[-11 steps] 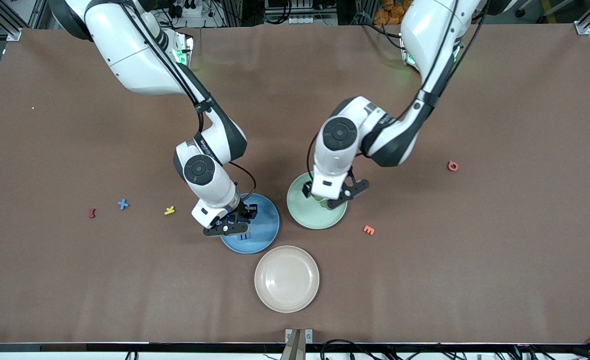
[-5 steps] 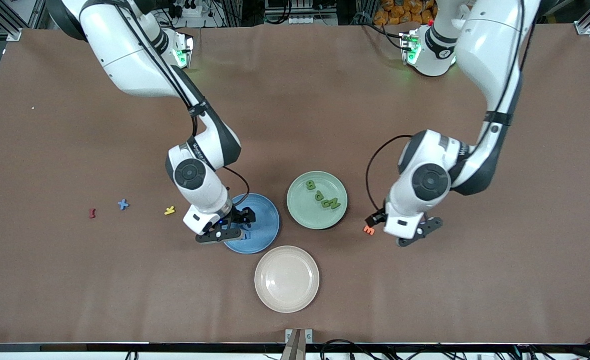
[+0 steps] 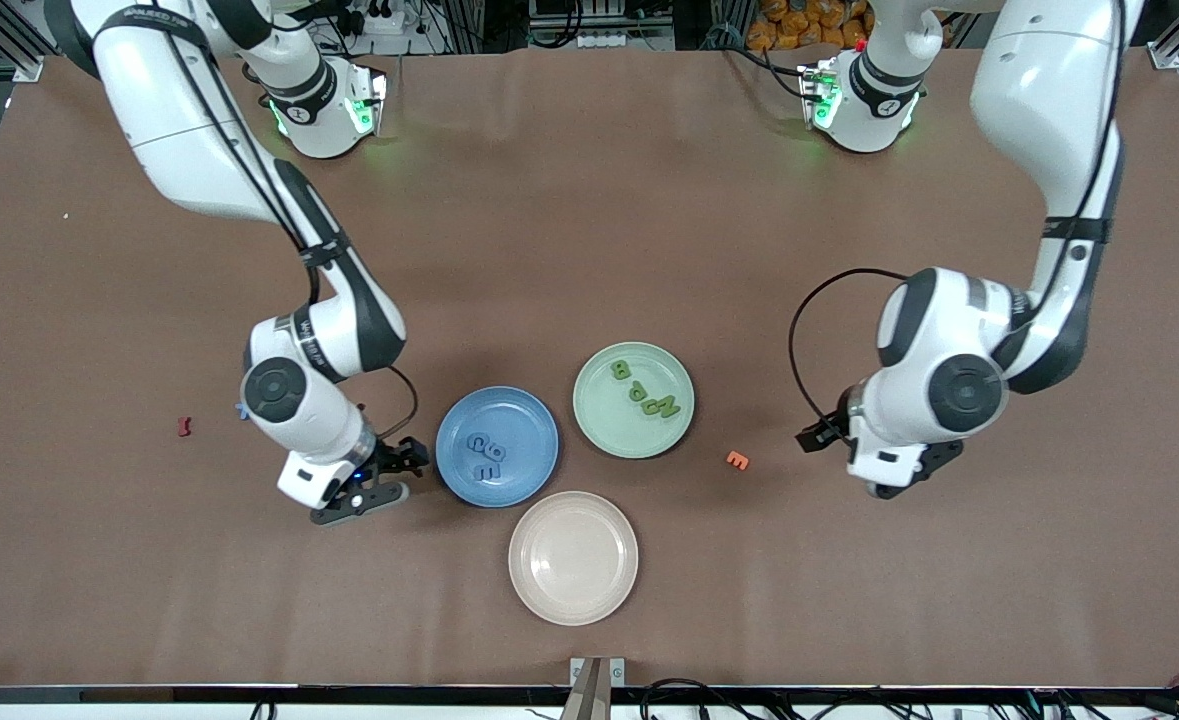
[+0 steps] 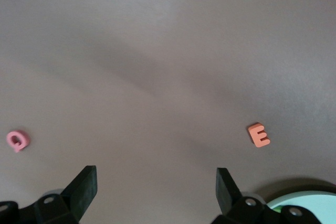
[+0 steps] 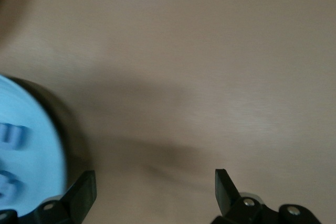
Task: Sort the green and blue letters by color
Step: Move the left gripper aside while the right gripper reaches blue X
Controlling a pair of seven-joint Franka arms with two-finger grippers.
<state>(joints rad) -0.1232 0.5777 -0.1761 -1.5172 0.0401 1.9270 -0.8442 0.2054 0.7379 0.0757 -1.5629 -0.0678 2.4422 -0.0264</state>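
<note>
The blue plate [image 3: 497,446] carries three blue letters [image 3: 486,452], and the green plate [image 3: 633,400], at its 2 o'clock, carries four green letters [image 3: 649,396]. The right gripper [image 3: 386,474] hangs wide open and empty over bare table at 9 o'clock of the blue plate. The left gripper [image 3: 874,462], also wide open and empty, hangs over the table at 3 o'clock of the orange E [image 3: 737,460].

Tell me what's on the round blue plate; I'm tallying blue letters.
Three blue foam characters lie on the round blue plate. Nothing covers the plate.
</note>
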